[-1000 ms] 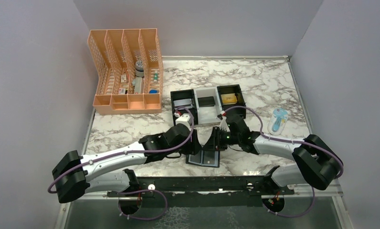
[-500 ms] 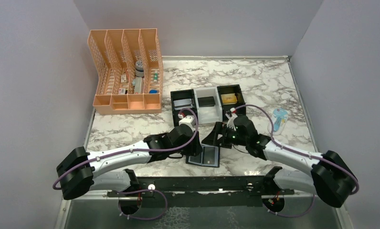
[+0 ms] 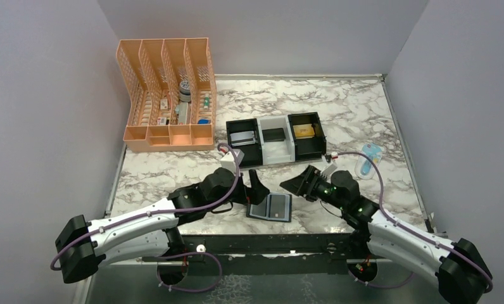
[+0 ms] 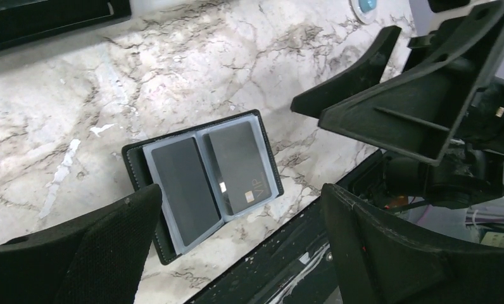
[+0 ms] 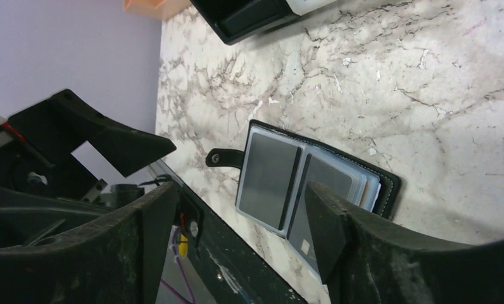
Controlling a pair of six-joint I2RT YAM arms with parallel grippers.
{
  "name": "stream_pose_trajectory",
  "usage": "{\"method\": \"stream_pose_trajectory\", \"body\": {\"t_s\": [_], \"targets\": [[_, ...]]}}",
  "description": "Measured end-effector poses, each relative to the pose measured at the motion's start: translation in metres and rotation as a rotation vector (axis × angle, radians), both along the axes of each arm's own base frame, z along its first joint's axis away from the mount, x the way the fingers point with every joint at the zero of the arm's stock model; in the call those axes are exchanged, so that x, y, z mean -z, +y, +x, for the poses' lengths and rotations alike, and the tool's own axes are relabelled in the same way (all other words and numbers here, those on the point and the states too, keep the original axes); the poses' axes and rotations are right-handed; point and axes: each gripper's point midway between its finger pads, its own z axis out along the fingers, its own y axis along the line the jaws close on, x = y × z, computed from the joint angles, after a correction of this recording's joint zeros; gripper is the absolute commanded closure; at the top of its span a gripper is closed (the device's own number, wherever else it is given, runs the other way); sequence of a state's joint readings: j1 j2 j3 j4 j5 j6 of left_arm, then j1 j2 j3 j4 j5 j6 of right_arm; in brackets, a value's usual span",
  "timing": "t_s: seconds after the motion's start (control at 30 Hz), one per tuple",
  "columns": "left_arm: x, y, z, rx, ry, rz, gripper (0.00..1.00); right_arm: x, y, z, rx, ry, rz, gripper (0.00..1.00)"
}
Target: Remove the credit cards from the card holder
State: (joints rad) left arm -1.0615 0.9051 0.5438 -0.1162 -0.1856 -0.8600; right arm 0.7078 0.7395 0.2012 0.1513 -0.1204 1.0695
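Note:
The card holder [image 3: 270, 206] lies open and flat on the marble table near the front edge, its snap tab [image 5: 226, 158] pointing left. Two dark grey credit cards sit in its blue-grey sleeves, one on the left page [image 4: 185, 190] and one marked VIP on the right page [image 4: 239, 166]. They also show in the right wrist view [image 5: 271, 177]. My left gripper [image 3: 256, 186] is open and empty, just left of and above the holder. My right gripper [image 3: 298, 183] is open and empty, just right of it. Neither touches the holder.
Three small square trays stand behind the holder: black [image 3: 243, 140], white [image 3: 275, 140], black [image 3: 307, 134]. A peach desk organizer [image 3: 167, 95] stands at the back left. A blue-white packet [image 3: 369, 159] lies at the right. The black front rail [image 3: 268, 244] runs just in front of the holder's near side.
Both grippers have drawn back from the card holder, the left one upward and the right one to the right. The holder now lies open and uncovered between them.

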Motion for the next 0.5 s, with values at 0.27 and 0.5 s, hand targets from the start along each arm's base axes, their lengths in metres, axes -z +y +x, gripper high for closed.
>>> {"method": "stream_pose_trajectory", "body": {"t_s": [0.27,0.5], "targets": [[0.027,-0.018,-0.009,0.109,0.070,0.086,0.40,0.029,0.016,-0.010,-0.100,0.112,-0.041,0.52],[0.060,-0.022,-0.012,0.128,0.160,0.202,0.63,0.036,0.023,-0.014,-0.150,0.160,-0.055,0.58]]}}
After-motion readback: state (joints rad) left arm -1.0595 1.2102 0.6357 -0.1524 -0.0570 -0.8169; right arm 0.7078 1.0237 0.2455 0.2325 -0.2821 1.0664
